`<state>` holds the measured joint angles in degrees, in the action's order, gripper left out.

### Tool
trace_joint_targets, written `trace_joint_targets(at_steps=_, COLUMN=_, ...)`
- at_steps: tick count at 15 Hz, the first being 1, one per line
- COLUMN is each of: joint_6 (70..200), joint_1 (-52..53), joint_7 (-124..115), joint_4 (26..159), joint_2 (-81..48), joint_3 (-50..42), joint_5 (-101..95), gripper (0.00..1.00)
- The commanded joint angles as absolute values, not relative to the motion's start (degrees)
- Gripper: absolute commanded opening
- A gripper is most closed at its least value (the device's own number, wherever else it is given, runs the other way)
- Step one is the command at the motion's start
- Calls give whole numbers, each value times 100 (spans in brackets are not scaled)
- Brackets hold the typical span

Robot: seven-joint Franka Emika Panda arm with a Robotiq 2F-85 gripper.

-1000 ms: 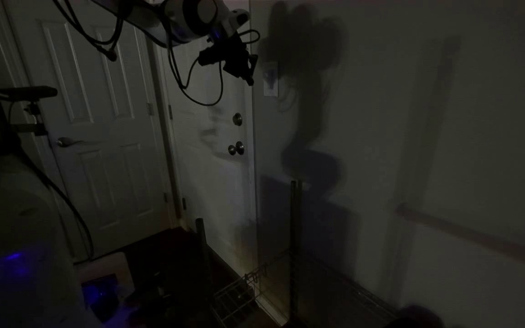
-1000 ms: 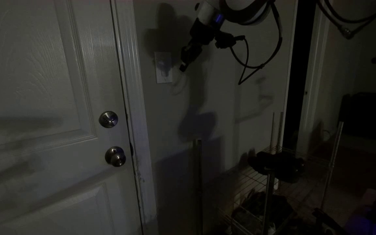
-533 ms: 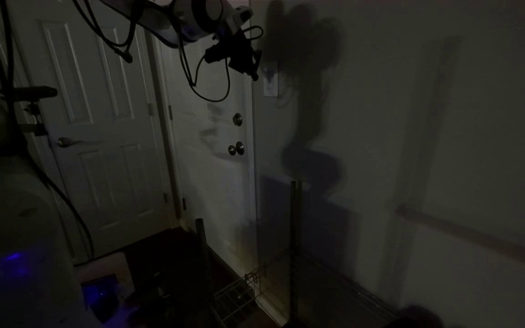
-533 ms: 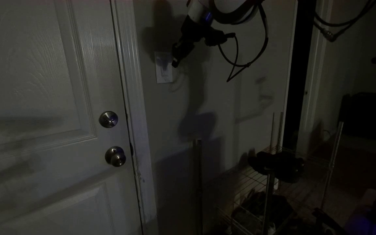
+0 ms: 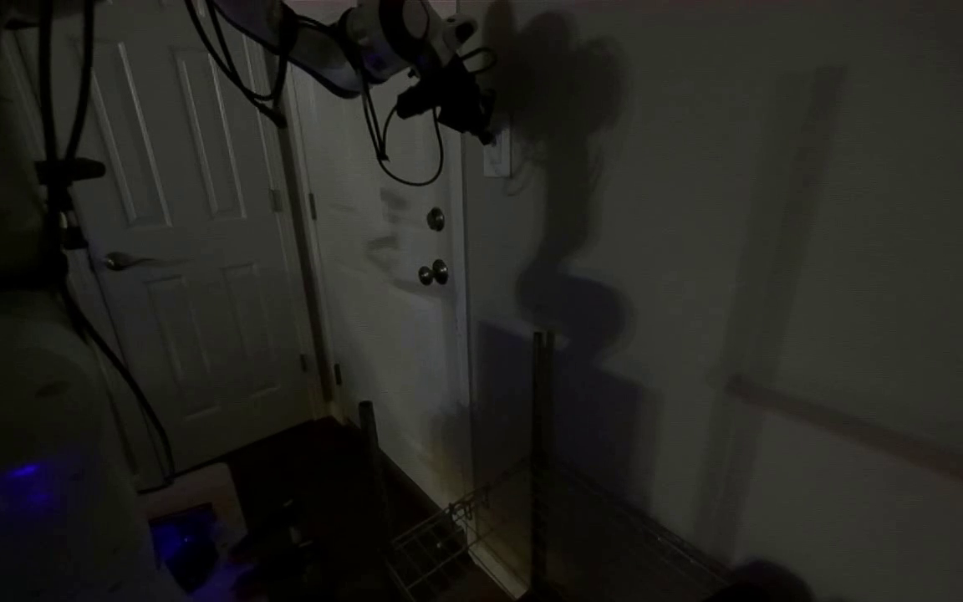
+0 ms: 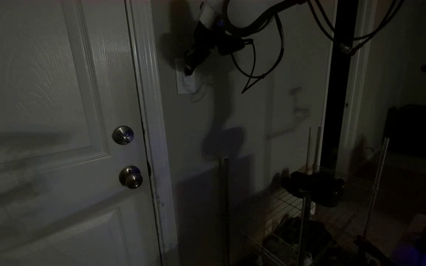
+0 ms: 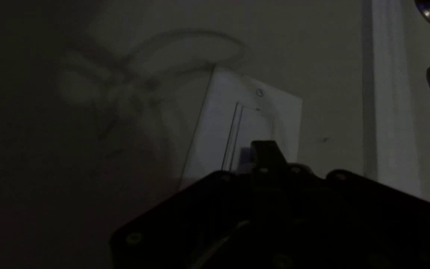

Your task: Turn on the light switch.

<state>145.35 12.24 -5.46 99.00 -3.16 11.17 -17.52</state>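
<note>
The light switch point(image 5: 500, 163) is a white wall plate beside the white door's frame, and it also shows in an exterior view point(image 6: 184, 88). In the wrist view the plate point(image 7: 217, 123) appears tilted, with a rocker point(image 7: 255, 125) in its middle. My gripper point(image 6: 188, 72) has its dark fingertips in front of the rocker's upper part in that exterior view. The gripper point(image 5: 488, 139) overlaps the plate's upper left edge in an exterior view. In the wrist view the fingers point(image 7: 267, 151) look closed together and hide the plate's lower part. I cannot tell whether they touch the rocker.
A white door point(image 6: 43, 74) with a round lock point(image 6: 123, 135) and knob point(image 6: 130, 178) stands beside the switch. A wire shelf with metal posts point(image 5: 538, 451) stands below along the wall. Loose cables point(image 6: 282, 48) hang from the arm. The room is dark.
My gripper has moved towards the wall and the switch, rightward in one of the exterior views and leftward in another. Its fingertips now overlap the plate. The switch looks unmoved.
</note>
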Motion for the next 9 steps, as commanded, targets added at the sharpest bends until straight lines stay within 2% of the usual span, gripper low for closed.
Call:
trace_joint_targets(at_steps=1, joint_6=14521, joint_1=1298, joint_7=-986, joint_4=9512, joint_2=-606, joint_3=1061, joint_5=-2232, gripper=0)
trace_joint_targets(at_steps=9, joint_6=14307, joint_1=1333, joint_7=-1285, joint_4=9756, joint_2=-351, joint_3=1042, joint_5=-2371, gripper=0)
